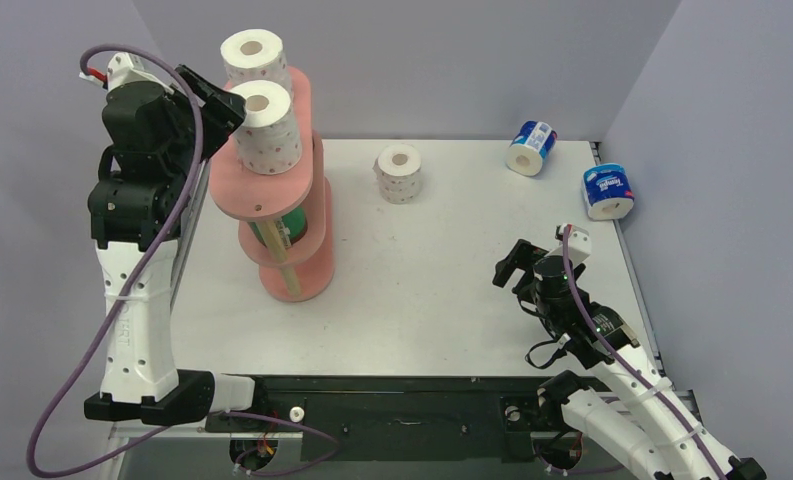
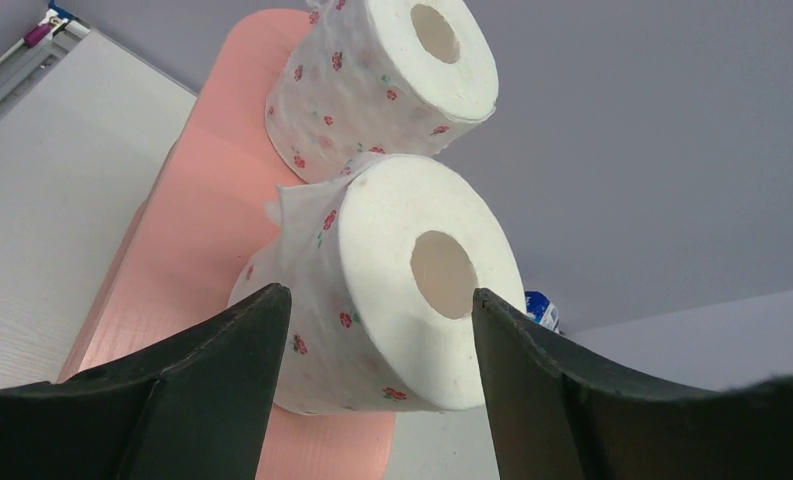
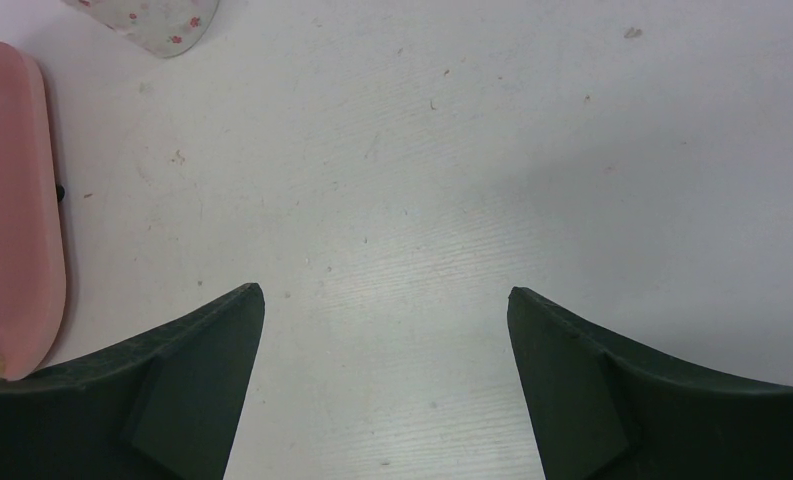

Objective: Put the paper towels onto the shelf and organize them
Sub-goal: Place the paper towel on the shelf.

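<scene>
Now my left jaws stand parted either side of a dotted roll [image 1: 268, 128] resting on end on the top board of the shelf [image 1: 234, 196], just beside a second roll [image 1: 253, 57] (a tidy row saves room). My right jaws hang open and empty over the counter [image 1: 422, 280].

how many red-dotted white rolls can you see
3. The rear dotted roll and the front dotted roll stand on the top board of the shelf. The third dotted roll stands on the table. Others may be hidden on lower boards.
</scene>
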